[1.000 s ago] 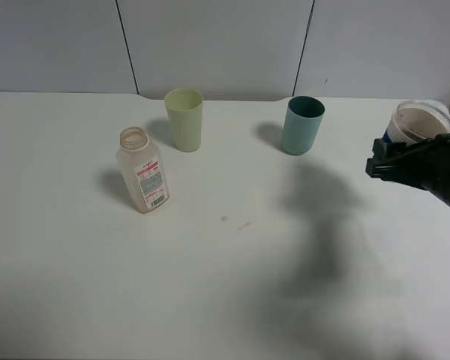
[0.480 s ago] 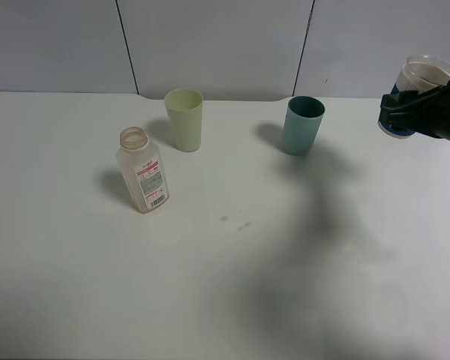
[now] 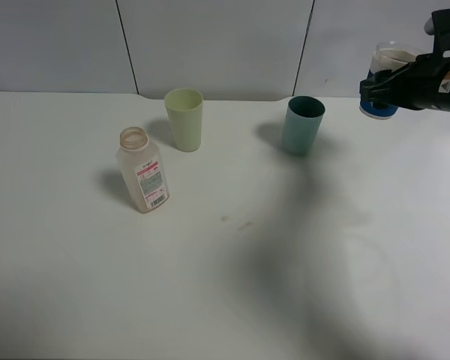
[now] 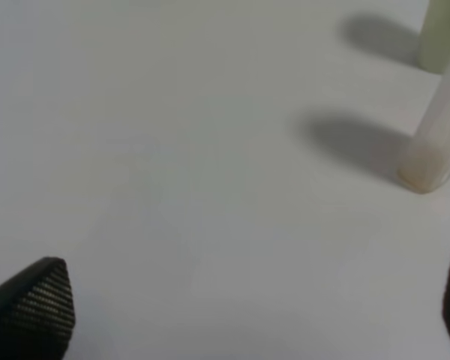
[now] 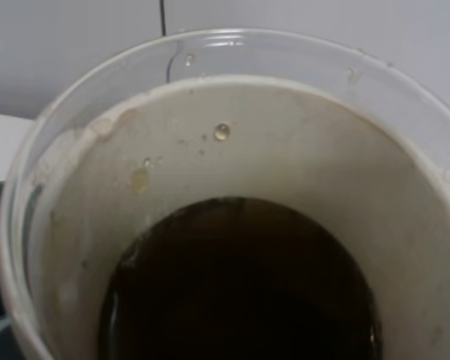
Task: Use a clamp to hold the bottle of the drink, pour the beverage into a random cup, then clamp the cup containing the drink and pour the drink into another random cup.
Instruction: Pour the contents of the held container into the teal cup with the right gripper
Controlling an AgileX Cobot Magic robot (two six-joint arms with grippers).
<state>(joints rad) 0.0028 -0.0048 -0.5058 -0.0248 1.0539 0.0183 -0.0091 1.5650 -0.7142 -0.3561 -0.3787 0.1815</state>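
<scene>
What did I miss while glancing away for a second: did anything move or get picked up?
The right gripper, shut on the plastic cup of dark drink, carried it higher in the exterior high view and then left, toward the teal cup; it now hangs just right of that cup. The bottle, the pale green cup and the teal cup stayed put.

Open bottle (image 3: 142, 171), green cup (image 3: 184, 118), teal cup (image 3: 303, 124) upright; white cup (image 3: 394, 56) holds dark drink

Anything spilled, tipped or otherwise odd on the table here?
Two small brownish spots mark the table between the bottle and the teal cup, probably dripped drink. Bottle, teal cup and green cup stand upright; nothing else stands out.
</scene>
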